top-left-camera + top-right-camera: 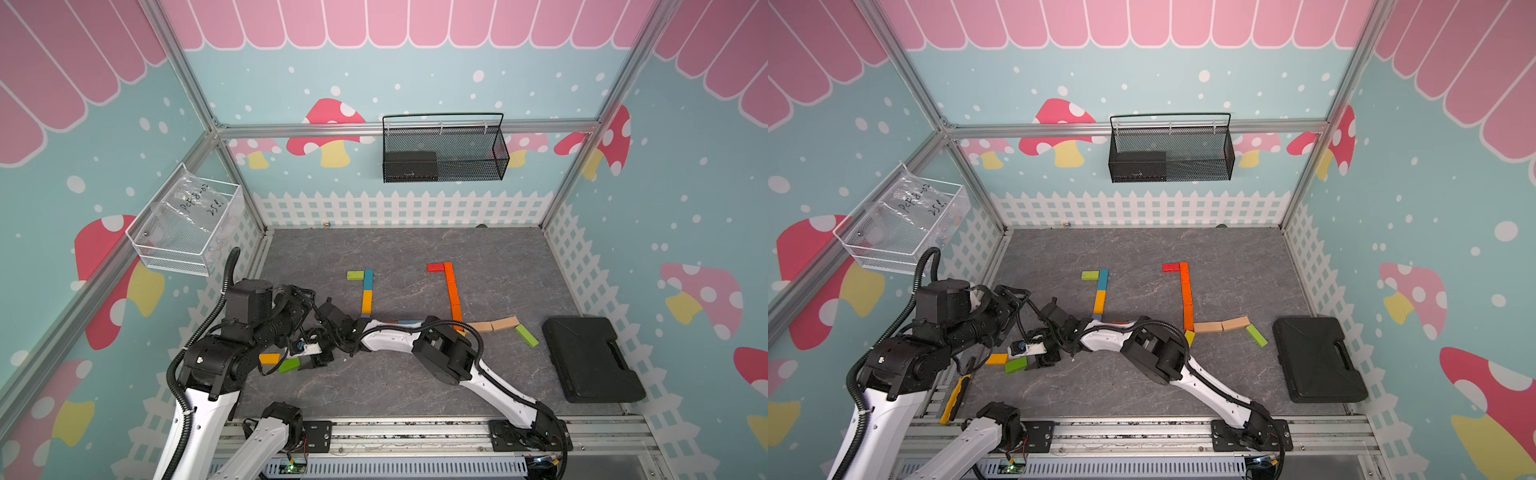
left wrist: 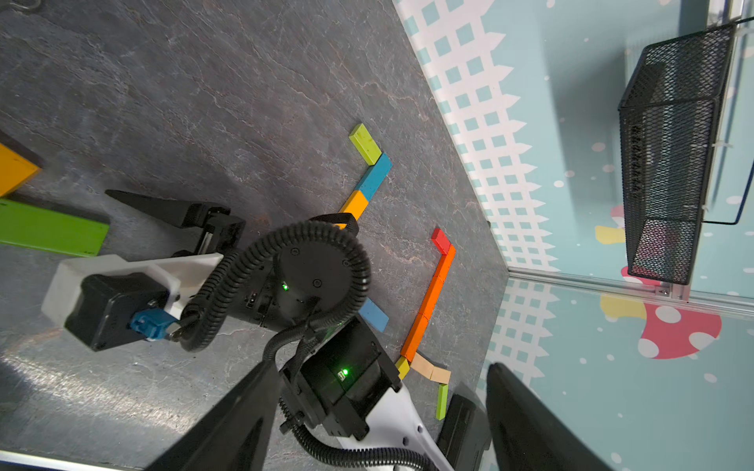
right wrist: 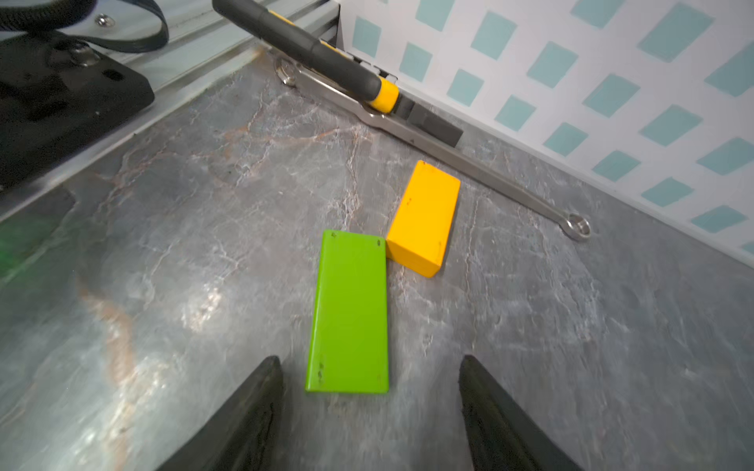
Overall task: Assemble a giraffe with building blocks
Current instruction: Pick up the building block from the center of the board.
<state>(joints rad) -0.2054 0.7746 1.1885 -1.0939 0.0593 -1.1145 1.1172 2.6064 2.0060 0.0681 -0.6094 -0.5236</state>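
Grey bench (image 3: 163,244), front-left corner: green block (image 3: 349,314) flat beside yellow block (image 3: 424,218), right gripper (image 3: 369,359) spread at its end, left gripper (image 2: 373,367) spread, empty; probably light, stiff, slick, so pinch the long sides.

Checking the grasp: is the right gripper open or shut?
Open: the right gripper has its fingers apart, with gaps either side of the flat-lying green block.
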